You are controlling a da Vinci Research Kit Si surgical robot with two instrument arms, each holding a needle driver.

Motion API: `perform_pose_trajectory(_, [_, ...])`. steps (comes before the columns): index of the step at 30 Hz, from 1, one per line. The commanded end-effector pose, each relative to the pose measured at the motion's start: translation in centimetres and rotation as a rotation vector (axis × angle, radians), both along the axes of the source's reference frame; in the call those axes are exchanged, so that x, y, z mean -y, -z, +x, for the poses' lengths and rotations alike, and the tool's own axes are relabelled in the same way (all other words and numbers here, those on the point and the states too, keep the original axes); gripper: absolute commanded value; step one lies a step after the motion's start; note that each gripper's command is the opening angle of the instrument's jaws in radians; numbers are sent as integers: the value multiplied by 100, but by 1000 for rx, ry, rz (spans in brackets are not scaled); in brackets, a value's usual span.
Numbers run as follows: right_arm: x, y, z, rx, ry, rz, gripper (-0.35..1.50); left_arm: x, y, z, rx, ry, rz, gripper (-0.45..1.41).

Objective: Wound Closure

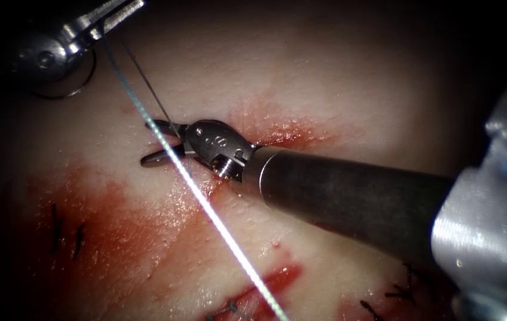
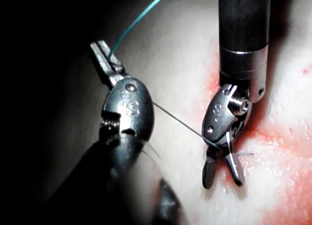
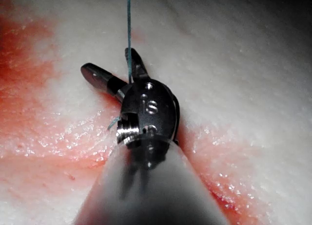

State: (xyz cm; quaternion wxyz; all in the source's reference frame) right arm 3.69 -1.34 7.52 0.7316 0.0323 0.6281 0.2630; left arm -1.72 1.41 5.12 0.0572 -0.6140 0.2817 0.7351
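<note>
right gripper: steel needle-driver gripper (image 1: 157, 142) on the dark shaft from the right; jaws spread apart, holding nothing; tips low over the tissue, mid-frame in endoscope view; pale taut strand passes between or just over the spread jaws, contact cannot tell; same gripper (image 2: 223, 167) in left wrist view, and (image 3: 113, 69) in right wrist view with the strand running up from the jaw crotch

left gripper: steel needle-driver gripper (image 1: 123, 13) at upper left in endoscope view; jaws clamped on the thread; same gripper (image 2: 105, 54) in left wrist view, teal strand leaving its tips

thread: teal-white suture thread (image 1: 205, 208); taut diagonal from left gripper down toward lower centre of endoscope view; a second thin dark strand runs from left gripper to the tissue near the right gripper's jaws

needle: thin curved steel needle (image 1: 78, 86) arcs below the left gripper's wrist; how it is held cannot tell; not in the tissue

tissue: pale pork-belly tissue (image 1: 336, 77); red fluid (image 1: 104, 232) smeared left and centre; dark cut thread ends (image 1: 78, 241) at lower left, more at lower right
</note>
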Motion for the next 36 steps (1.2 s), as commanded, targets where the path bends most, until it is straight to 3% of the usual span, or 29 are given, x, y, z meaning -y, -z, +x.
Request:
perform_pose_trajectory(1, [-5, -3, 10, -3, 0, -2, 143, -9, -3, -5, 1, 1, -5, -45])
perform_pose_trajectory(7, [-6, 2, 15, -10, -3, 1, 140, -8, -2, -9, -1, -4, -3, -45])
perform_pose_trajectory(12, [-5, 6, 16, -18, -2, 1, 126, -6, -1, -11, 1, -6, -3, -45])
perform_pose_trajectory(14, [-4, 6, 16, -21, 2, 1, 106, -6, 0, -11, 2, -7, -3, -45])
perform_pose_trajectory(16, [-3, 7, 16, -22, 3, 1, 73, -5, 1, -11, 0, -8, -9, -45])
perform_pose_trajectory(18, [-1, 8, 16, -20, 5, 2, -21, -4, 2, -11, 3, -10, -10, -45])
perform_pose_trajectory(19, [0, 8, 15, -14, 12, 5, -35, -4, 3, -12, 5, -10, -10, -45])
perform_pose_trajectory(23, [1, 8, 16, 43, -17, -2, -35, -1, 8, -12, 9, -15, -10, -45])
perform_pose_trajectory(30, [0, 3, 12, 56, -7, -7, -35, 1, 12, -12, 10, -18, -15, -45])
perform_pose_trajectory(31, [-1, 2, 11, 56, -6, -7, -21, 2, 12, -11, 10, -19, -16, -45])
perform_pose_trajectory(32, [-2, 3, 9, 55, -4, -6, 29, 4, 12, -11, 8, -20, -23, -45])
perform_pose_trajectory(33, [-4, 4, 4, 52, 0, -3, 96, 7, 13, -10, 8, -20, -25, -45])
perform_pose_trajectory(34, [-5, 6, -1, 46, 1, 10, 111, 9, 13, -10, 7, -24, -27, -45])
perform_pose_trajectory(36, [-8, 12, -16, 43, 12, 18, 123, 15, 13, -10, 7, -25, -33, -45])
